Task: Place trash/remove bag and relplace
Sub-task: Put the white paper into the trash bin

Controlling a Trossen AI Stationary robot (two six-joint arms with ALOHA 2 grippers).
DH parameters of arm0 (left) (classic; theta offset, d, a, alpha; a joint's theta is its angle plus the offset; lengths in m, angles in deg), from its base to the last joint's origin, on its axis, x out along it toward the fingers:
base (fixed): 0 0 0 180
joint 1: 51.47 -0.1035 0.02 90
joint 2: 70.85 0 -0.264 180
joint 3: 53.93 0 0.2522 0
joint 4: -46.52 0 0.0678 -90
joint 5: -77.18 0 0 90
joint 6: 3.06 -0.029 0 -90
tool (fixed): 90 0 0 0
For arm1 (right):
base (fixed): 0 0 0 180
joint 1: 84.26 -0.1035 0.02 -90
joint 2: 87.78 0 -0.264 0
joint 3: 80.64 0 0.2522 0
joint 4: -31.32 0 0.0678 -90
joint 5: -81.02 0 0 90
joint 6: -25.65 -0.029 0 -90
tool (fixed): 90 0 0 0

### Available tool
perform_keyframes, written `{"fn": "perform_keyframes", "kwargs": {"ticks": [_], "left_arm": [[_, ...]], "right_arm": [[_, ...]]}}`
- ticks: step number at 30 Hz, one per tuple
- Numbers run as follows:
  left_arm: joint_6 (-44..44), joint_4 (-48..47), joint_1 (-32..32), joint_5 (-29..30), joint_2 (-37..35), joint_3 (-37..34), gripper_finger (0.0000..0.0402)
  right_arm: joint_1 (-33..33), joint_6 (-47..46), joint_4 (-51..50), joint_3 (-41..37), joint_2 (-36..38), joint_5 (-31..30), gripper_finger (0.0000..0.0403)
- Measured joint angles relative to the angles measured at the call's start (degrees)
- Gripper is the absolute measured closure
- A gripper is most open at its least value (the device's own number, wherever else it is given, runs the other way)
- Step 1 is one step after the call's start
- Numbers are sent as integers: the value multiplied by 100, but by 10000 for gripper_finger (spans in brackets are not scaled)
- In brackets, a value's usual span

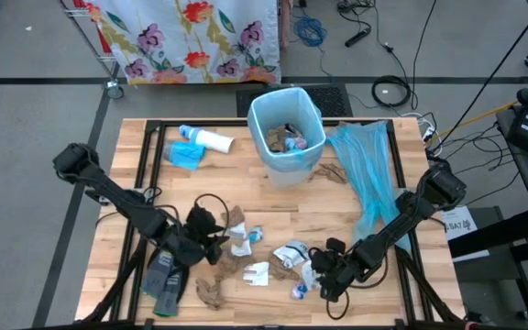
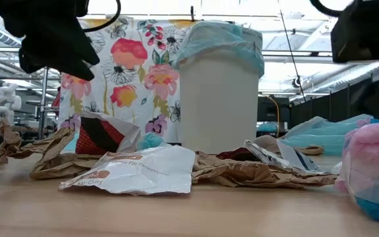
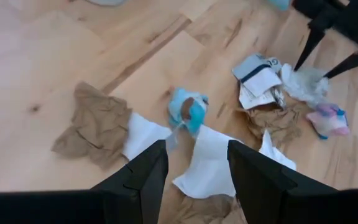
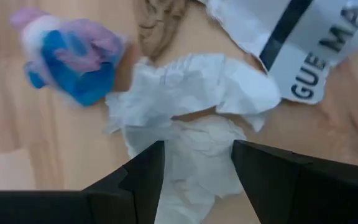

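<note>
Trash lies scattered on the table's near half: brown paper wads (image 1: 211, 291), white scraps (image 1: 257, 272), wrappers (image 1: 291, 255) and a pink and blue wad (image 4: 73, 56). A white bin (image 1: 287, 137) with a light blue liner stands at the far middle and holds some trash. My left gripper (image 1: 216, 240) is open and hangs above a white scrap (image 3: 207, 168) and a blue-wrapped wad (image 3: 188, 112). My right gripper (image 1: 324, 275) is open, low over a crumpled white paper (image 4: 191, 99), with one finger on each side of it. My right gripper comes at the crumpled white paper (image 4: 194, 155) from above, its open fingers (image 4: 145, 171) on either side of it. The paper lies on the table. I cannot tell whether the fingers touch it. My left gripper touches nothing.
A loose light blue bag (image 1: 365, 174) lies along the table's right side. A white tube-shaped bottle (image 1: 211, 140) and a blue scrap lie at the far left. Dark grey gloves (image 1: 165, 280) lie at the near left. A flowered cloth (image 2: 130, 72) hangs behind the table.
</note>
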Motion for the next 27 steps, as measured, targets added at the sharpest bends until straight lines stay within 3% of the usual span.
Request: {"fn": "perform_keyframes", "kwargs": {"ticks": [4,10,17,27], "left_arm": [[-373,-130,9,-37,-303,-130,230],[-686,-1067,87,-86,-655,-131,230],[-601,-1422,231,-104,-1040,-134,230],[-604,-1213,223,-226,-973,-132,230]], "right_arm": [[2,-826,37,28,-276,-108,240],[2,-1973,68,17,-225,-118,381],[33,-2618,-837,131,511,-57,399],[211,-2471,-4804,2209,1021,-343,402]]}}
